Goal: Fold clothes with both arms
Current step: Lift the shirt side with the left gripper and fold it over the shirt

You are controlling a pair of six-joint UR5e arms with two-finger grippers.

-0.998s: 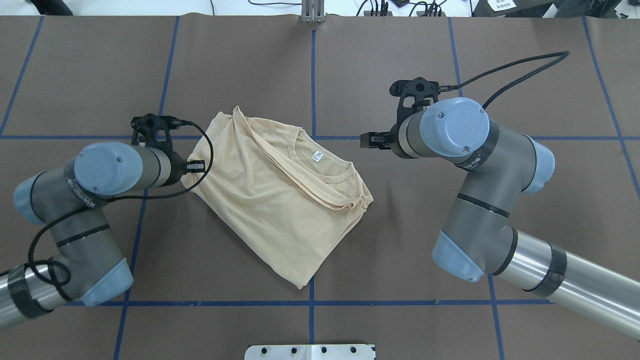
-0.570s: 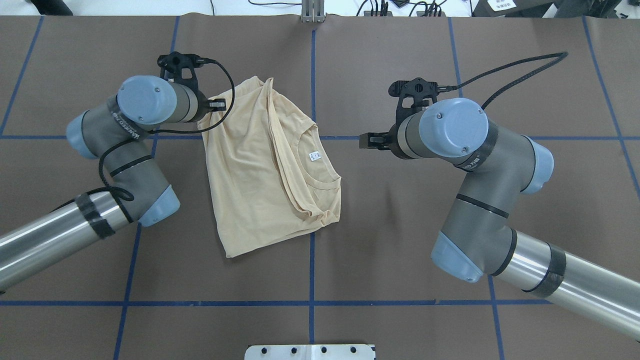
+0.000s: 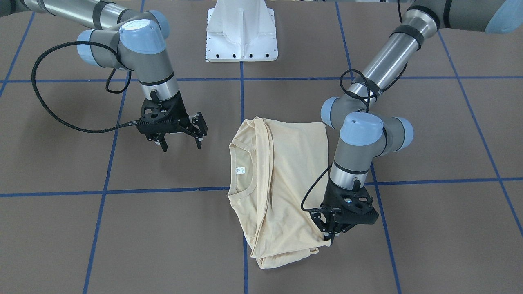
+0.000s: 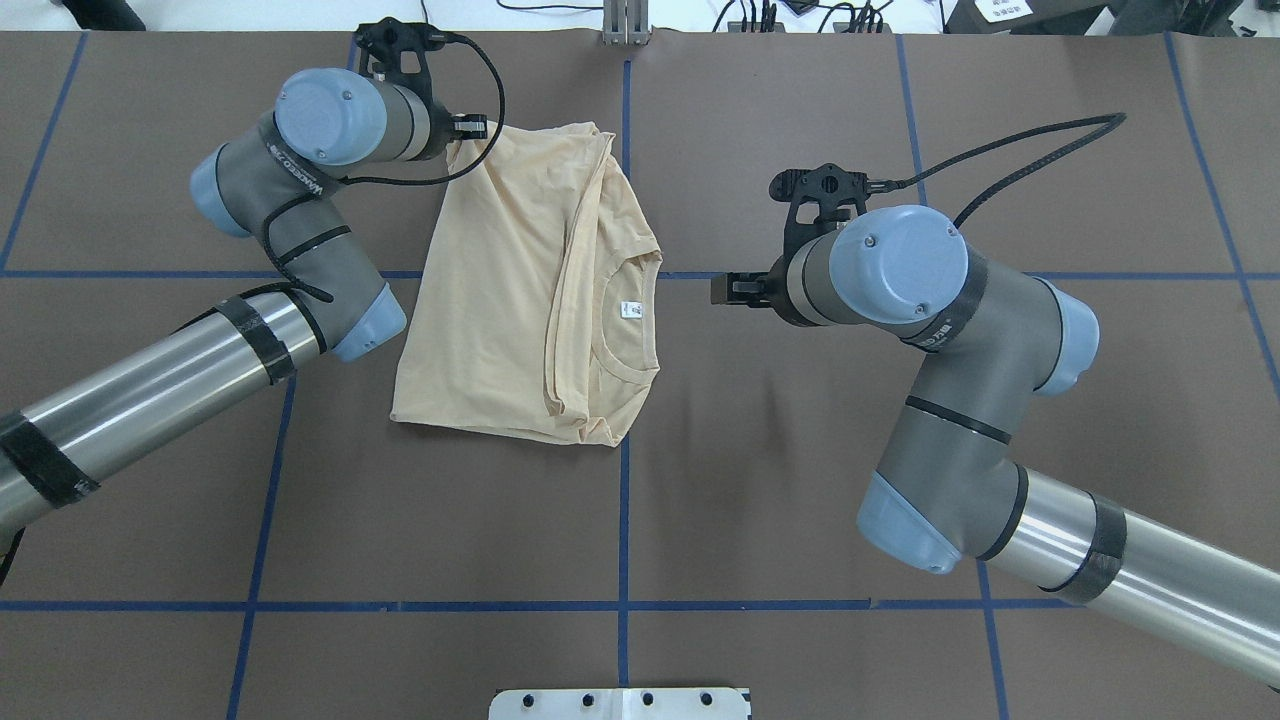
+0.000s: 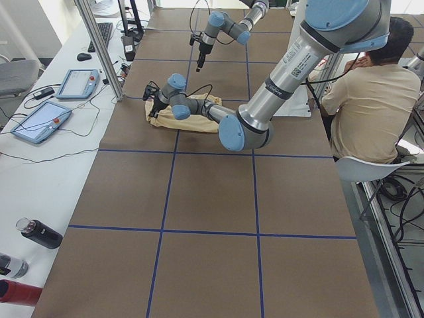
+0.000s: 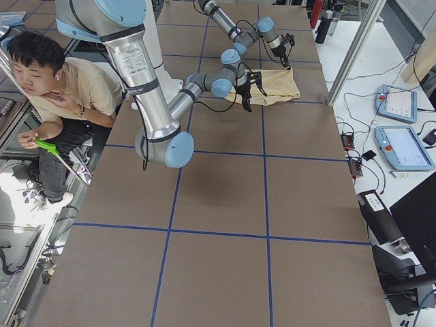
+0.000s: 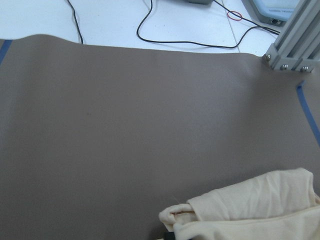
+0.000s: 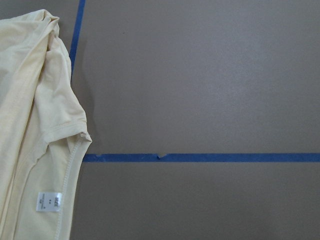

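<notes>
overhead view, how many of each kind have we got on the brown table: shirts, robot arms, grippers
t-shirt: 1
robot arms: 2, left arm and right arm
grippers: 2, left gripper and right gripper
total: 5

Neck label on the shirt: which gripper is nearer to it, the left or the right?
Right. The right gripper hovers open beside the collar, close to the neck label. The left gripper pinches a corner of the shirt, farther away.
</notes>
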